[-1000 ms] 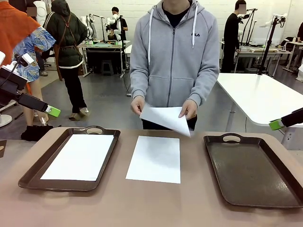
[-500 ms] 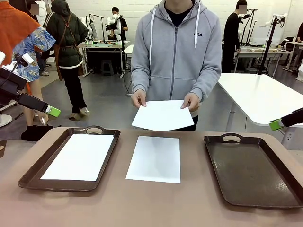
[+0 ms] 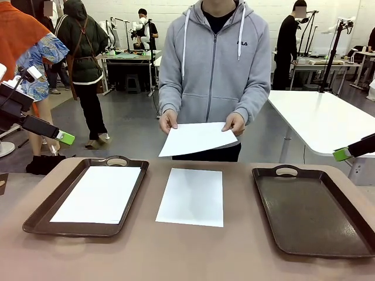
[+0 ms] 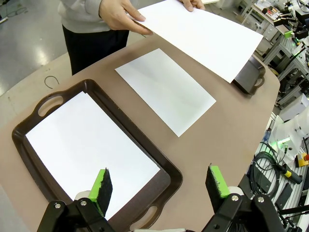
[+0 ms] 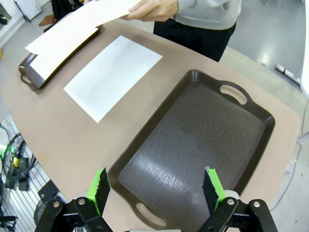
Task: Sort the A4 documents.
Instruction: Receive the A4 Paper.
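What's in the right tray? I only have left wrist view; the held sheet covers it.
Observer: Nothing. The right tray is bare inside.
Operator: Right tool state?
Observer: The right tool is open, raised, aimed down at that tray.
Operator: Where's my left tool from the front?
Observer: The left tool is raised, up and left of the left tray's far handle in that view, not touching it.
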Controlling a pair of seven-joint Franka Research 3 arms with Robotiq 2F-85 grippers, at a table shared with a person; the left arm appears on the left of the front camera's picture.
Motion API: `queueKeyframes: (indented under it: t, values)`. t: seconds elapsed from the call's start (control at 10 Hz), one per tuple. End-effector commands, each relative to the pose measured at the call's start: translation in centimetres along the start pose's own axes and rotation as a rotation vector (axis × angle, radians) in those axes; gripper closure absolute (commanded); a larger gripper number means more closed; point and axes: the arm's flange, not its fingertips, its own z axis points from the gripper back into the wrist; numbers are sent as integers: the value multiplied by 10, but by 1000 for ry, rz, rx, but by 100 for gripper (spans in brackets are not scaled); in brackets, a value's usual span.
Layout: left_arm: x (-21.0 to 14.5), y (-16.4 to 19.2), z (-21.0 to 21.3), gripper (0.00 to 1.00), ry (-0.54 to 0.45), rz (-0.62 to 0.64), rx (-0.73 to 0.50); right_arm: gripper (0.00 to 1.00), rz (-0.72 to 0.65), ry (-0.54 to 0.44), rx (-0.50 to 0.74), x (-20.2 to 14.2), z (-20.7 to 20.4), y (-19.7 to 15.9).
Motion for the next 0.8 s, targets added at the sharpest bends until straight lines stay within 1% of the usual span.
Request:
queueKeyframes:
  t: [0.0, 0.7]
  values:
    - [0, 0, 0, 0, -4, -1, 0, 0, 0, -3, 13, 0, -1, -1]
    - [0, 0, 0, 0, -4, -1, 0, 0, 0, -3, 13, 0, -1, -1]
